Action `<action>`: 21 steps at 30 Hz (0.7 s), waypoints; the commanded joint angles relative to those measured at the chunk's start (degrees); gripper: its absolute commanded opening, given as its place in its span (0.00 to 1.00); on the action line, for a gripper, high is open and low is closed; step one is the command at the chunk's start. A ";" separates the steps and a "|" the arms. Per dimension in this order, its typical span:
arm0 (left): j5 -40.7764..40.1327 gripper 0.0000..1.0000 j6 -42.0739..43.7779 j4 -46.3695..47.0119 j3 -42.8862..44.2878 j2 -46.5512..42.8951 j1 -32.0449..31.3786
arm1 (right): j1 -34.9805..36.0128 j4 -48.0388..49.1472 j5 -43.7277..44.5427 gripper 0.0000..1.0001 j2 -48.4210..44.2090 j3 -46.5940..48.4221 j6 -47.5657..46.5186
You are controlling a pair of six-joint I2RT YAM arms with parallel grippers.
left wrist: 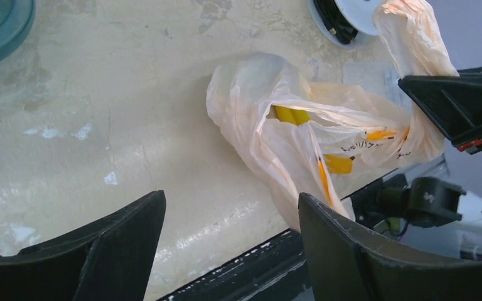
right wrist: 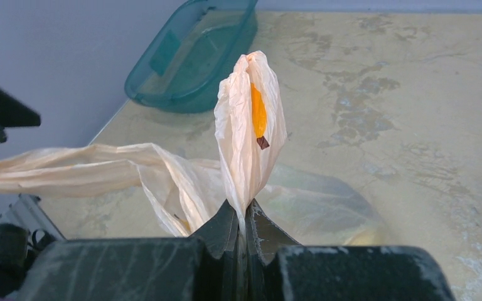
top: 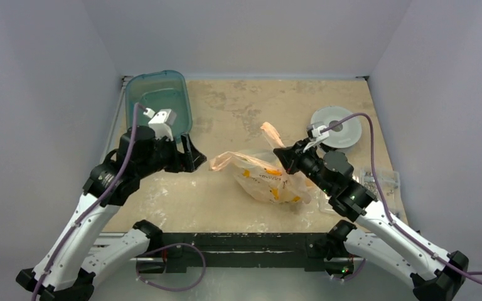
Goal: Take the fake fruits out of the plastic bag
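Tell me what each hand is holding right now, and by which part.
The right hand is shut on the plastic bag, pinching one handle low down, its end sticking up. The left hand is open and holds nothing.

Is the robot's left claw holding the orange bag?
No, the left gripper is wide open and grips nothing, while the bag lies further out on the table.
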 commanded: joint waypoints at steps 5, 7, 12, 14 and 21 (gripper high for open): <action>4.59 0.71 -33.53 -3.12 -9.21 -8.28 1.64 | 0.02 8.40 9.57 0.00 -1.22 -0.67 9.16; 6.93 0.73 -41.80 2.78 -16.83 -12.47 1.64 | 0.01 10.61 9.96 0.00 -0.63 -1.38 10.56; 12.67 0.73 -60.18 31.70 -37.62 -18.53 1.38 | -0.04 14.07 10.83 0.00 1.72 -1.49 14.20; 9.73 0.73 -62.78 42.89 -41.41 -16.31 -1.05 | 0.02 14.71 11.23 0.00 3.35 -1.45 16.43; -4.47 0.80 -55.55 60.99 -33.21 4.87 -16.12 | 2.01 15.01 12.37 0.00 6.43 -1.40 20.64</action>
